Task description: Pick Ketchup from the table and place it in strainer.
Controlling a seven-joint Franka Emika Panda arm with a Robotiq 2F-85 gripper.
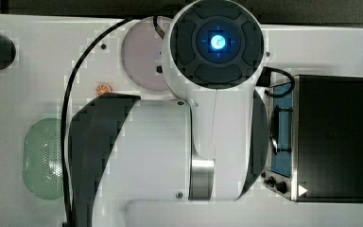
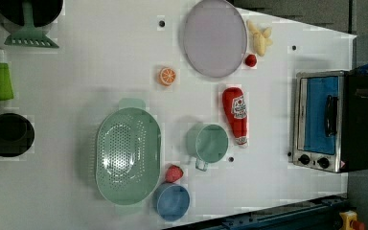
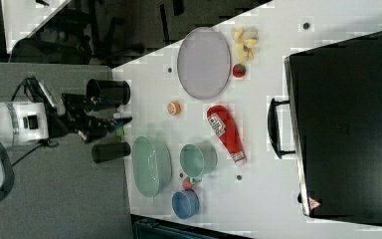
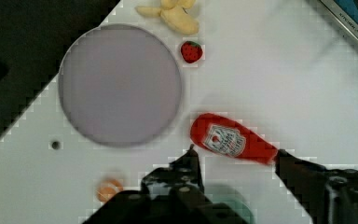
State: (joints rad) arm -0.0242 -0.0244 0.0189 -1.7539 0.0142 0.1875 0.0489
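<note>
The Ketchup [image 2: 236,115], a red bottle with a white label and cap, lies flat on the white table between the green mug [image 2: 208,143] and the toaster oven [image 2: 328,120]. It also appears as the Ketchup [image 3: 225,132] and the Ketchup [image 4: 230,140]. The mint-green strainer [image 2: 127,155] stands empty beyond the mug; it is partly covered by the arm as the strainer [image 1: 42,158]. My gripper [image 4: 235,150] is open and hangs above the bottle without touching it. One dark finger [image 4: 191,163] shows on each side of the bottle in the wrist view. In the right view my gripper [image 3: 117,123] is well off the table surface.
A lilac plate [image 2: 214,37], an orange slice [image 2: 167,76], a banana [image 2: 260,37] and a small red fruit [image 2: 250,60] lie near the bottle. A strawberry [image 2: 174,173] and a blue bowl [image 2: 171,201] sit beside the strainer.
</note>
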